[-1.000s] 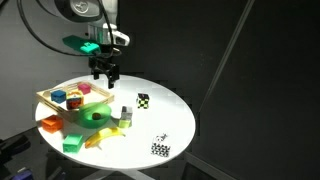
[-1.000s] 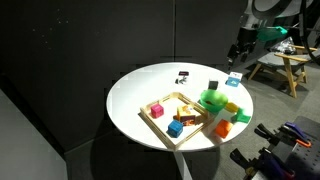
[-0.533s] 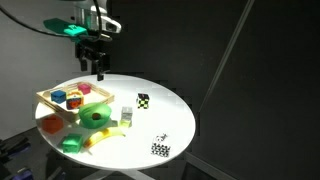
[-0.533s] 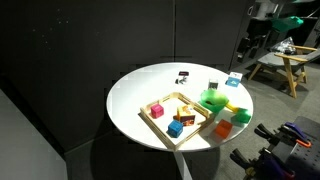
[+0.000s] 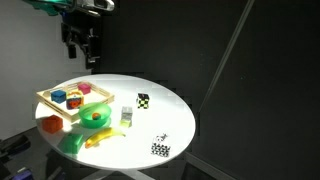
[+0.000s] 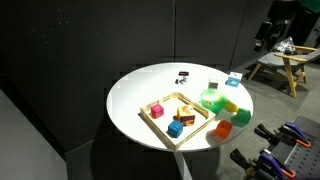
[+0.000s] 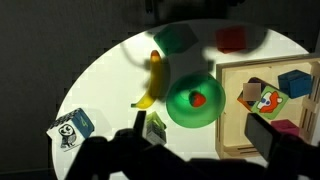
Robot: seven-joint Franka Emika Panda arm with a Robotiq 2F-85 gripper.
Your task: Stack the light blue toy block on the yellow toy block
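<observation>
The light blue toy block [image 5: 125, 112] stands on top of the yellow toy block [image 5: 125, 125], right of the green bowl on the round white table. In the wrist view the stack [image 7: 156, 128] shows partly behind a dark finger. The light blue toy block [image 6: 233, 80] also shows near the table's far edge. My gripper [image 5: 87, 60] hangs open and empty high above the table, up and to the left of the stack. It also shows at the top right [image 6: 266, 40]. In the wrist view the gripper [image 7: 205, 135] has its jaws spread wide with nothing between them.
A wooden tray [image 5: 45, 98] with several coloured blocks sits beside a green bowl [image 7: 195, 100] holding a small red piece. A banana [image 7: 153, 80], a green block [image 7: 175, 38] and a red block [image 7: 232, 40] lie nearby. Two checkered cubes [image 5: 143, 99] [image 5: 160, 148] stand apart.
My gripper has risen well away from the table and drifted off to the side, staying open. The stacked blocks have not moved.
</observation>
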